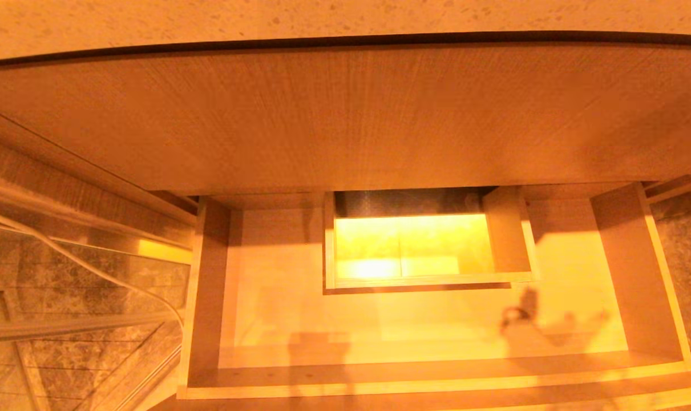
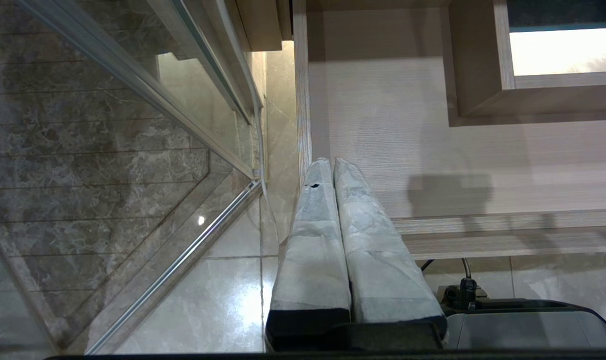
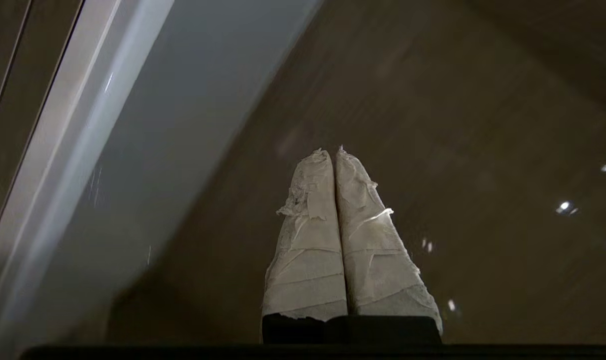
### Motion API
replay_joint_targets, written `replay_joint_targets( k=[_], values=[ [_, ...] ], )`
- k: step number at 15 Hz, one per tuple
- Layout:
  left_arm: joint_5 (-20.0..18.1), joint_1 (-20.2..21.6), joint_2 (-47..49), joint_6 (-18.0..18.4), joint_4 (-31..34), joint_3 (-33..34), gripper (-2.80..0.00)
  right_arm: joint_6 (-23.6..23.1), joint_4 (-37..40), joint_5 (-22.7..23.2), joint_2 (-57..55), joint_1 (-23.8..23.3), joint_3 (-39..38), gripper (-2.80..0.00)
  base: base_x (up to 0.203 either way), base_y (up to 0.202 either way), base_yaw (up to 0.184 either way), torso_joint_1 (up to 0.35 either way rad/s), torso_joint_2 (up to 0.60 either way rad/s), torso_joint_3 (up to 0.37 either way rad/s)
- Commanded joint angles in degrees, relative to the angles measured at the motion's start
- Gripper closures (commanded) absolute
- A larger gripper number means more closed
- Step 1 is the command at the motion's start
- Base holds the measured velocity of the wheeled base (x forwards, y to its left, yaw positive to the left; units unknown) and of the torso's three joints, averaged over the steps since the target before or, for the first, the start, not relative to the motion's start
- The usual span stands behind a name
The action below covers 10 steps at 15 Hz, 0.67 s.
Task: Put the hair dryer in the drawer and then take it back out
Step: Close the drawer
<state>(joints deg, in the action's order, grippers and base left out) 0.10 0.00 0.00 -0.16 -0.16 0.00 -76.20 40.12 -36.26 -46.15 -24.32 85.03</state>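
The drawer (image 1: 208,285) stands pulled out below me, wide and shallow, in light wood grain, with a boxed cut-out (image 1: 425,279) at its back middle. Its bare floor (image 2: 383,125) carries only shadows. The hair dryer is out of view in every frame. My left gripper (image 2: 333,161) is shut on nothing, its taped fingers pressed together above the drawer's left front corner. My right gripper (image 3: 333,150) is shut too, holding nothing, facing a dark brown surface with a pale band beside it. Neither gripper appears in the head view.
A tall wood-grain panel (image 1: 345,114) rises behind the drawer under a speckled countertop (image 1: 322,17). Left of the drawer are a glass partition (image 2: 132,100), a white cable (image 1: 94,268) and glossy floor tiles (image 2: 182,300). My own base (image 2: 523,325) sits below the drawer front.
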Motion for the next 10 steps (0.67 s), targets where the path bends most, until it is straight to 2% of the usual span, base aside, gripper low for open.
replay_joint_targets(
  k=[1, 6, 10],
  values=[
    [0.0, 0.0, 0.0, 0.0, 0.0, 0.0, 0.00, -0.3, 12.5, -4.1, 2.8, -3.0, -3.2, 0.00, 0.000, 0.000, 0.000, 0.000, 0.00, 0.000],
    [0.0, 0.0, 0.0, 0.0, 0.0, 0.0, 0.00, 0.8, 19.8, -5.8, -3.4, -4.1, -11.5, 0.00, 0.000, 0.000, 0.000, 0.000, 0.00, 0.000],
    [0.0, 0.0, 0.0, 0.0, 0.0, 0.0, 0.00, 9.6, 28.1, -5.4, -15.0, -4.0, -12.5, 0.00, 0.000, 0.000, 0.000, 0.000, 0.00, 0.000]
  ],
)
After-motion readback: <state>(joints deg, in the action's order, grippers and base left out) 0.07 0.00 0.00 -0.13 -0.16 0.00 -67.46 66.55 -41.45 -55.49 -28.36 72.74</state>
